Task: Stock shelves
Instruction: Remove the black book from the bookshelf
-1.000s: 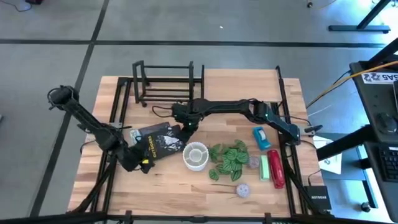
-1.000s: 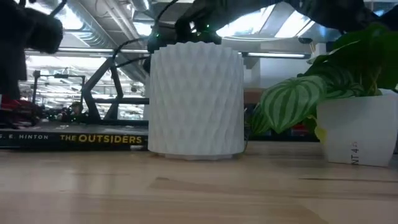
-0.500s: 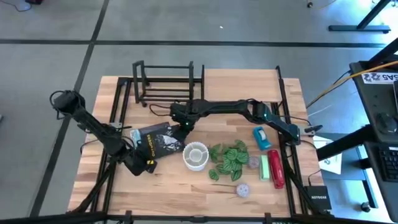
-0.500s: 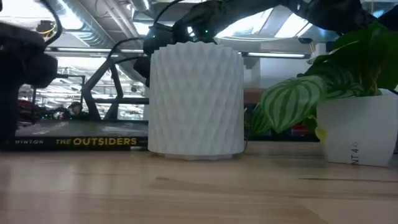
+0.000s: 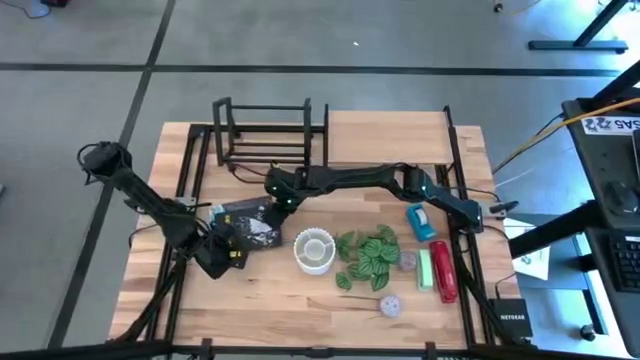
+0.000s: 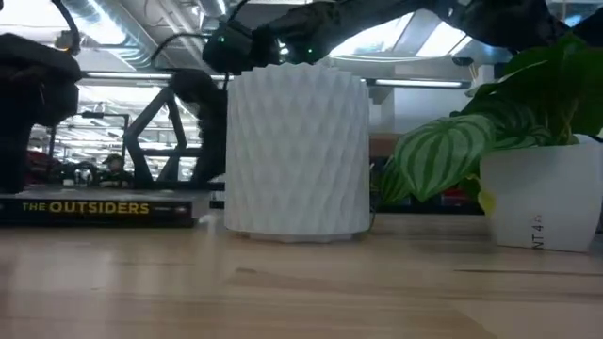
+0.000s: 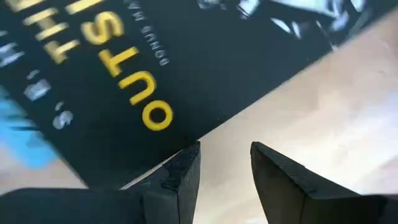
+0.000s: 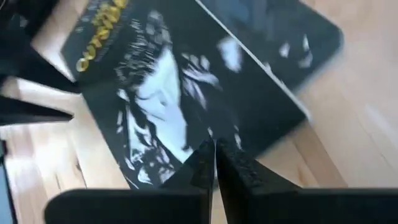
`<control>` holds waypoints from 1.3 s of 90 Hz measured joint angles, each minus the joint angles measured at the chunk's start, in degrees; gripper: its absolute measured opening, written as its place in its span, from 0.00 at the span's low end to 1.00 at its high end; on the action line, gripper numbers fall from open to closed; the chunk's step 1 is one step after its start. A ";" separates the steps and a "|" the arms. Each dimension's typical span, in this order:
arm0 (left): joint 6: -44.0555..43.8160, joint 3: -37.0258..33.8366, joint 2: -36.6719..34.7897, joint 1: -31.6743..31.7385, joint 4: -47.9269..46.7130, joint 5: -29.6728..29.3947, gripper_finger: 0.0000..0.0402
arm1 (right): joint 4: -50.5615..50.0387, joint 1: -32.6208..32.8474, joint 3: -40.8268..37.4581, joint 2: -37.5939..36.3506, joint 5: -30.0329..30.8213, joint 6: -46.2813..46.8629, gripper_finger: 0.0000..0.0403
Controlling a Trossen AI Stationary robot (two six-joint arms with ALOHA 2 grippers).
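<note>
A black paperback book (image 5: 247,225) with glossy cover and yellow lettering lies flat on the pale wooden desk (image 5: 270,300). The left claw (image 7: 224,171) is set at the book's near corner, fingers released with a gap between them. The right claw (image 8: 214,163) rests at the book's far edge, fingers clenched together. Beside the book stands a white ribbed cylindrical pot (image 6: 297,151), then a striped-leaf plant (image 5: 365,258). The black thin-barred rack (image 5: 265,130) stands behind the book; the light-wood desktop (image 5: 385,138) adjoins the rack.
</note>
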 joint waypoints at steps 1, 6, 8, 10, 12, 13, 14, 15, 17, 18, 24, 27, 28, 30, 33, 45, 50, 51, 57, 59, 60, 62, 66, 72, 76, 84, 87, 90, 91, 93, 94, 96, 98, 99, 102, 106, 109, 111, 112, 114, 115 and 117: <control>-0.21 0.17 -0.06 0.00 -0.93 -0.02 0.31 | 0.28 -0.01 0.00 0.00 0.00 0.08 0.00; -1.53 0.62 -0.33 0.00 -5.52 -0.05 0.31 | 1.19 -0.11 0.00 -0.18 0.02 0.05 0.00; -2.03 0.71 -0.49 0.00 -7.47 -0.08 0.31 | 1.37 -0.12 0.00 -0.26 0.03 -0.01 0.00; -2.85 0.72 -0.63 0.00 -9.27 -0.10 0.31 | 1.55 -0.12 0.00 -0.36 0.01 -0.23 0.00; -3.67 0.72 -0.79 0.00 -10.87 -0.07 0.31 | 1.68 -0.16 0.05 -0.44 0.03 -0.38 0.00; -4.20 0.72 -0.88 0.00 -11.48 -0.08 0.31 | 1.49 -0.22 0.23 -0.45 0.02 -0.47 0.00; -4.70 0.72 -0.97 0.00 -12.02 -0.09 0.31 | 1.23 -0.29 0.43 -0.50 0.00 -0.58 0.00; -4.96 0.72 -1.07 0.00 -12.44 -0.09 0.31 | 0.88 -0.38 0.63 -0.59 -0.03 -0.71 0.00; -5.85 0.72 -1.41 0.00 -12.97 -0.11 0.31 | 0.02 -0.43 1.07 -0.66 -0.10 -1.11 0.00; -6.04 0.72 -1.53 -0.01 -13.05 -0.11 0.31 | -0.53 -0.45 1.30 -0.66 -0.10 -1.40 0.00; -6.34 0.72 -2.71 -0.04 -12.62 -0.58 0.31 | -3.30 -0.56 2.80 -0.76 -0.01 -3.24 0.00; -6.21 0.74 -3.23 -0.05 -11.77 -1.00 0.31 | -5.35 -0.71 3.91 -0.76 0.00 -4.59 0.00; -6.08 0.74 -3.39 -0.07 -11.34 -1.16 0.31 | -6.20 -0.78 4.30 -0.76 -0.11 -5.13 0.00; -5.78 0.74 -3.67 -0.07 -10.18 -1.46 0.31 | -8.10 -0.80 5.19 -0.76 -0.78 -6.22 0.00; -4.73 0.76 -3.93 -0.07 -8.13 -1.94 0.31 | -10.99 -0.80 6.59 -0.76 -2.23 -7.80 0.00; 1.53 0.79 -3.19 -0.06 2.94 -3.53 0.31 | -20.21 -0.67 8.48 -1.22 -3.86 -13.21 0.00; 4.38 0.36 -2.18 -0.04 7.68 -3.54 0.31 | -22.47 -0.39 8.31 -0.63 -2.07 -14.51 0.00; 4.78 0.29 -1.93 -0.02 8.18 -3.56 0.31 | -22.54 -0.40 8.23 -0.38 -1.82 -14.69 0.00; 5.83 -0.46 -0.09 0.37 10.92 -3.53 0.31 | -22.10 -0.40 7.84 1.23 -1.17 -15.22 0.00; 5.81 -0.70 0.60 0.55 11.38 -3.50 0.31 | -21.91 -0.38 7.78 1.83 -1.20 -15.23 0.00; 5.78 -0.80 0.95 0.64 11.51 -3.50 0.31 | -21.73 -0.35 7.77 2.12 -1.36 -15.23 0.00; 5.73 -1.01 1.64 0.83 11.75 -3.51 0.31 | -21.21 -0.34 7.76 2.64 -1.55 -15.19 0.00; 5.71 -1.45 2.88 1.43 12.62 -3.52 0.31 | -19.99 -0.35 7.76 3.58 -1.85 -14.96 0.00; 5.71 -1.55 4.61 2.70 12.76 -3.58 0.31 | -18.10 -0.39 7.76 4.53 -1.85 -14.14 0.00; 5.97 -1.60 5.68 3.67 12.79 -4.14 0.31 | -16.60 -0.48 7.76 4.95 -1.86 -13.68 0.00; 8.26 -1.60 7.62 6.08 14.99 -6.43 0.31 | -13.98 -0.75 7.76 5.27 0.07 -12.82 0.00; 9.69 -1.60 8.28 7.17 16.16 -7.09 0.31 | -13.23 -0.97 7.76 5.27 1.08 -12.34 0.00; 11.09 -1.60 8.97 8.20 17.24 -7.59 0.31 | -12.81 -1.29 7.78 5.27 1.77 -12.04 0.00; 11.52 -1.60 9.24 8.61 17.69 -7.78 0.31 | -12.62 -1.44 7.78 5.26 1.98 -11.92 0.00; 12.46 -1.60 9.77 9.45 18.46 -7.93 0.31 | -12.22 -1.68 7.78 5.25 2.18 -11.64 0.00; 12.81 -1.60 10.04 9.86 18.80 -8.02 0.31 | -12.05 -1.84 7.79 5.25 2.25 -11.49 0.00; 13.85 -1.60 10.59 10.71 19.62 -8.09 0.31 | -11.82 -2.11 7.80 5.25 2.31 -11.14 0.00; 14.60 -1.59 11.10 11.61 20.39 -8.26 0.31 | -11.76 -2.44 7.80 5.27 2.27 -11.05 0.00; 15.07 -1.57 11.33 12.02 20.71 -8.20 0.31 | -11.80 -2.53 7.80 5.27 2.32 -10.97 0.00; 15.97 -1.57 11.85 13.11 21.51 -8.05 0.31 | -11.93 -2.98 7.80 5.27 2.71 -10.74 0.00; 17.61 -1.57 12.35 14.49 22.45 -7.57 0.31 | -12.17 -3.44 7.80 5.27 3.03 -10.40 0.00; 18.40 -1.55 12.47 15.30 23.01 -6.88 0.31 | -12.24 -3.74 7.80 5.25 2.88 -10.34 0.00; 18.83 -1.53 12.47 15.80 23.34 -6.42 0.31 | -12.42 -3.94 7.80 5.11 2.46 -10.35 0.00; 19.03 -1.49 12.47 16.01 23.48 -6.21 0.31 | -12.62 -4.00 7.80 5.04 2.14 -10.40 0.00; 19.22 -1.36 12.41 16.30 23.53 -5.92 0.31 | -13.02 -4.21 7.80 4.97 1.72 -10.60 0.00; 19.27 -1.29 12.34 16.39 23.51 -5.82 0.31 | -13.14 -4.25 7.80 4.92 1.49 -10.78 0.00; 19.46 -1.13 12.20 16.46 23.49 -5.70 0.31 | -13.20 -4.27 7.80 4.77 1.20 -11.15 0.00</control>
